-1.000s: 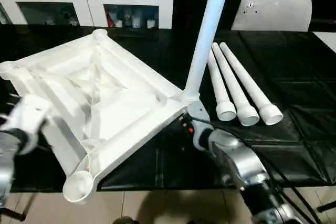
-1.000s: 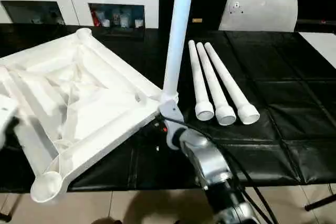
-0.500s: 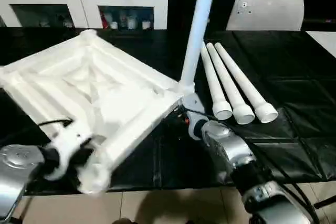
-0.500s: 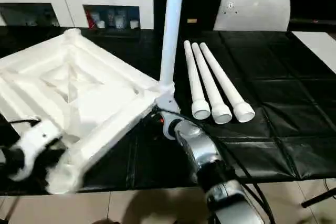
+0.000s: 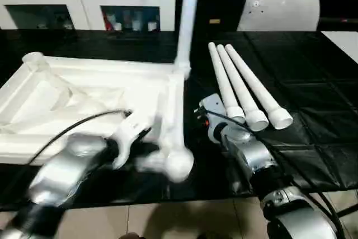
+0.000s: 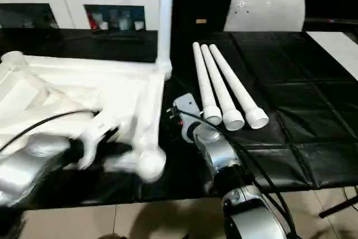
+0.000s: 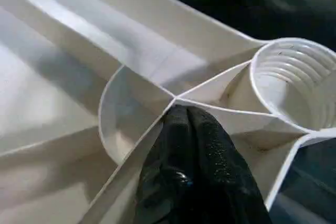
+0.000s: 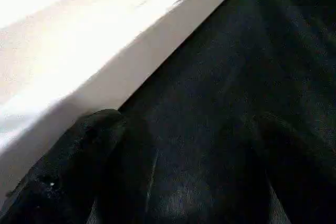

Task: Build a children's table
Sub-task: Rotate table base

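White tabletop [image 5: 100, 96] has swung flat, left claw [image 7: 197, 145] clamping its rib; right claw [image 8: 173, 145] released.

We count one white tabletop [image 5: 84, 99], lying ribbed side up on the one black worktop [image 5: 313, 88]. Of its round corner sockets we can make out three: one at the far left [image 5: 33, 59], one at the near corner [image 5: 178, 163], and one holding a leg. There are four white legs in all: one standing upright [image 5: 187, 20] in that corner socket, and three lying side by side [image 5: 246, 90] on the worktop. We see two silver arms, one left [image 5: 61, 172] and one right [image 5: 251, 158]. One white sheet [image 5: 278, 10] leans at the far edge.
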